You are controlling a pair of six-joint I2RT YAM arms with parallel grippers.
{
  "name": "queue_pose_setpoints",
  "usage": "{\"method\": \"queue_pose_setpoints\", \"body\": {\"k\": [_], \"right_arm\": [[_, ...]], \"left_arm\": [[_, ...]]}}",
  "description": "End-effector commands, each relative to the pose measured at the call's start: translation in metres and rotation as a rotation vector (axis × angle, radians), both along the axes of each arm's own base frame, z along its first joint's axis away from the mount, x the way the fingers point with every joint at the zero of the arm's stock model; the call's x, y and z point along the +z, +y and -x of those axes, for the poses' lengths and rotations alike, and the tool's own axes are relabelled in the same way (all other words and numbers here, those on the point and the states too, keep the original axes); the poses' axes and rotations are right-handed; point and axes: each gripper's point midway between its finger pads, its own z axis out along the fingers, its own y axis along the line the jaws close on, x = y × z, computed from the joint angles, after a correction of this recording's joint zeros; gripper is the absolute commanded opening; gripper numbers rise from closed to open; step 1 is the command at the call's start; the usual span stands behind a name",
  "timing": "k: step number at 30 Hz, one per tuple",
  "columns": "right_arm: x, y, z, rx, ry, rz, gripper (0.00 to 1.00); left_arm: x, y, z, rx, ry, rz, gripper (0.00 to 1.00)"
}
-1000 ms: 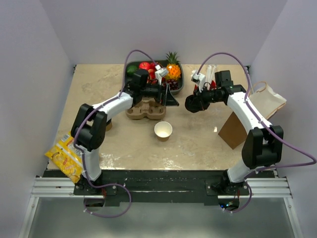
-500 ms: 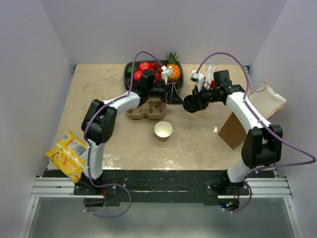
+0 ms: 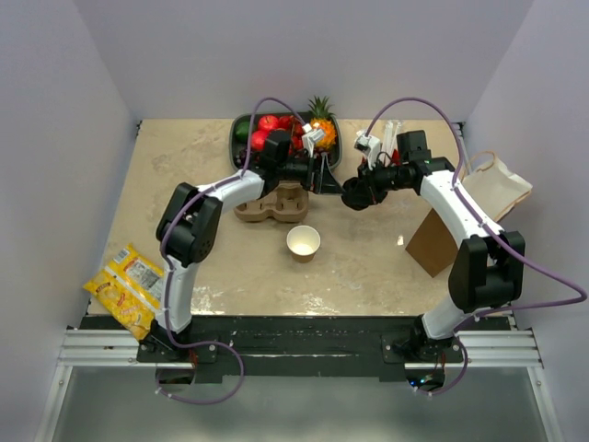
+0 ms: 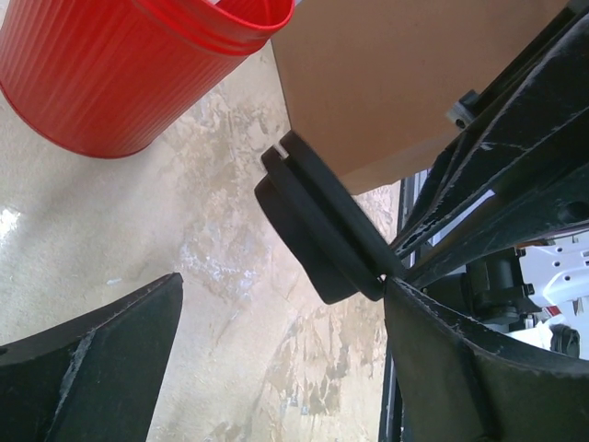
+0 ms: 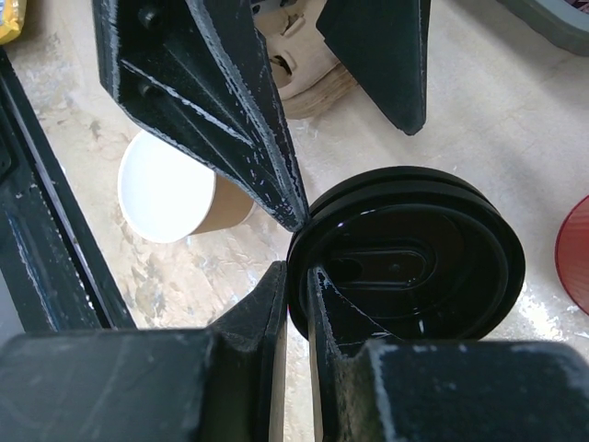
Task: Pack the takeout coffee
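The takeout coffee cup (image 3: 303, 241) stands upright and uncovered on the table, kraft-brown outside and cream inside; it also shows in the right wrist view (image 5: 175, 189). Its round black lid (image 5: 405, 253) hangs above the table, and my right gripper (image 5: 299, 276) is shut on its rim. From above, the right gripper (image 3: 359, 191) is behind and to the right of the cup. My left gripper (image 3: 324, 175) is open, its fingers (image 5: 202, 92) straddling the lid's edge (image 4: 313, 239) with one tip right at the rim.
A tan two-hole cardboard carrier (image 3: 271, 204) sits behind the cup. The red cup (image 4: 120, 74) of straws stands at the back right. A brown paper bag (image 3: 433, 241) stands at the right. A fruit tray (image 3: 242, 120) is at the back, a yellow snack bag (image 3: 124, 285) at the front left.
My left gripper has moved slightly right to the lid. My right gripper has edged slightly left with the lid. The cup has not moved.
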Motion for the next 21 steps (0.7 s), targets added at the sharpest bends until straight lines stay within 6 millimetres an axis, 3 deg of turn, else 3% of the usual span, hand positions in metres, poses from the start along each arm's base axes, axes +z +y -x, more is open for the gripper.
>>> {"method": "queue_pose_setpoints", "body": {"k": [1, 9, 13, 17, 18, 21], "right_arm": [[0.026, 0.006, -0.007, 0.005, -0.069, -0.039, 0.06], [0.024, 0.007, -0.009, -0.011, -0.062, -0.047, 0.06], [0.014, 0.002, -0.014, -0.038, -0.056, -0.014, 0.05], [0.028, 0.002, -0.014, -0.021, -0.089, -0.01, 0.06], [0.031, 0.002, -0.013, 0.0, -0.106, -0.007, 0.06], [0.039, 0.005, -0.002, 0.033, -0.09, -0.035, 0.06]], "left_arm": [[-0.005, -0.007, -0.005, 0.007, -0.011, -0.008, 0.93], [-0.015, -0.005, -0.008, 0.025, -0.011, -0.042, 0.93], [-0.009, -0.007, -0.015, 0.029, -0.048, -0.035, 0.92], [0.034, -0.004, -0.025, 0.022, -0.171, 0.011, 0.92], [0.054, 0.001, -0.027, 0.029, -0.229, 0.032, 0.92], [0.087, 0.02, -0.028, 0.034, -0.365, 0.034, 0.92]]}}
